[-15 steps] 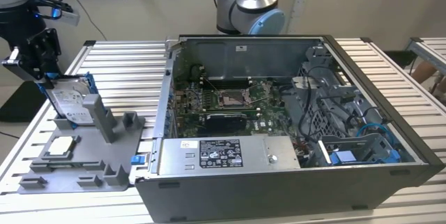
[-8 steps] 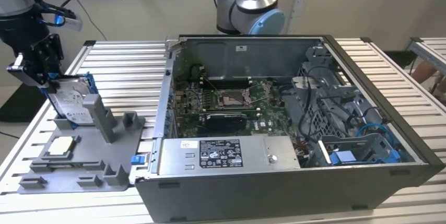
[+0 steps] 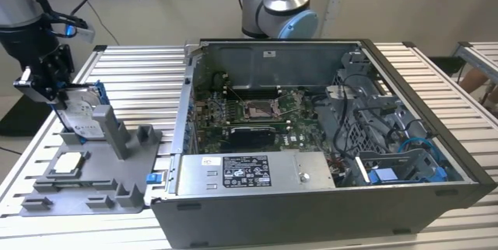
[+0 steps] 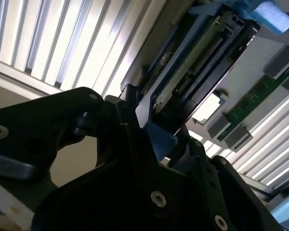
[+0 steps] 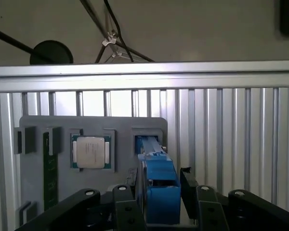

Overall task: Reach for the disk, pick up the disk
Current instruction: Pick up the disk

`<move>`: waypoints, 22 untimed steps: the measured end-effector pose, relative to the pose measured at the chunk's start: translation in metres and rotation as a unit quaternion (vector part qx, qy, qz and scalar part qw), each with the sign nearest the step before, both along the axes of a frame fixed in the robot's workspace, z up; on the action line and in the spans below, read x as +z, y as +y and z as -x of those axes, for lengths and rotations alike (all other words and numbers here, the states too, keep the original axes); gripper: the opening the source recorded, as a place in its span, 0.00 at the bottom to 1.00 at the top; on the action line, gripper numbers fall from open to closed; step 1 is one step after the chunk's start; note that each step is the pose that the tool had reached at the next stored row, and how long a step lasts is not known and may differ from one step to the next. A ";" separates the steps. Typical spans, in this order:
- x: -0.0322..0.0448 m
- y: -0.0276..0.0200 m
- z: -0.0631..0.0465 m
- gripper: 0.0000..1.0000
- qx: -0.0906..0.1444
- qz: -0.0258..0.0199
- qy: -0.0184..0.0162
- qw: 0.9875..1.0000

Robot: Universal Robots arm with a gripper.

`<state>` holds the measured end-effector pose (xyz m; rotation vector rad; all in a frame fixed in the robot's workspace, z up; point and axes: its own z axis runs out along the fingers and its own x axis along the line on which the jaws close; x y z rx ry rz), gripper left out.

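The disk (image 3: 80,113) stands tilted in a slot at the far end of the grey fixture (image 3: 101,186), on the exterior view's left; its silver face and blue carrier show. My gripper (image 3: 56,94) is at its upper edge. In the first wrist view the disk's blue carrier end (image 5: 159,178) sits between my two black fingers (image 5: 189,182), which are open on either side of it. The second wrist view shows the disk's connector edge (image 4: 197,62) running away from my gripper (image 4: 159,137), with the blue tab between the open fingers.
A silver square chip (image 3: 69,161) lies in the fixture, near the disk, and a green memory stick (image 5: 49,168) sits in a slot beyond it. An open computer case (image 3: 311,145) stands to the exterior view's right. Another arm's base (image 3: 280,11) rises behind it.
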<state>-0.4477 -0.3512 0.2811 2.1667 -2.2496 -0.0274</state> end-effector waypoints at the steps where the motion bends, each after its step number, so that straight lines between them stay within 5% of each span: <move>1: -0.0018 0.0000 0.000 1.00 0.000 0.000 -0.001 1.000; 15: -0.0212 0.0000 0.000 1.00 0.000 0.000 -0.013 1.000; 22: -0.0236 0.0000 0.000 1.00 0.000 0.000 -0.013 1.000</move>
